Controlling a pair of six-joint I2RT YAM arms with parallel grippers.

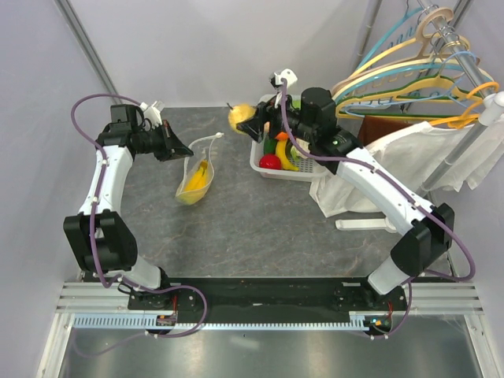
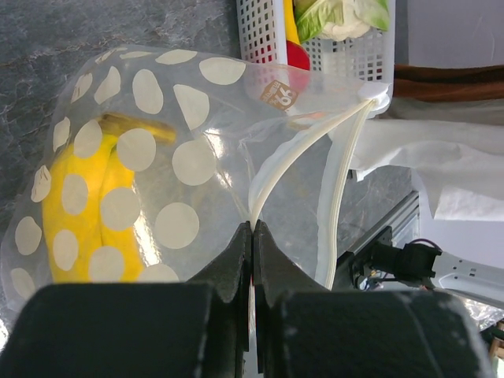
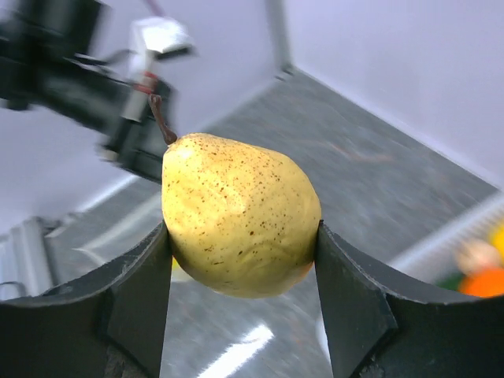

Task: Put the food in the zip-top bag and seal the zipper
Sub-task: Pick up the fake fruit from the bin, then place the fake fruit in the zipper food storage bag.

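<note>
Right hand (image 3: 240, 244) grips pear (image 3: 236, 209); cropped, blurred basket (image 3: 457, 232) perhaps holds orange (image 3: 482, 282).

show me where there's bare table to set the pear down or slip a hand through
Widest bare stretch for the pear: the table from the zip-top bag and basket down to the near edge. A narrower lane runs between bag and basket. Crowded: far right, where basket, white cloth and hangers bunch together.
</note>
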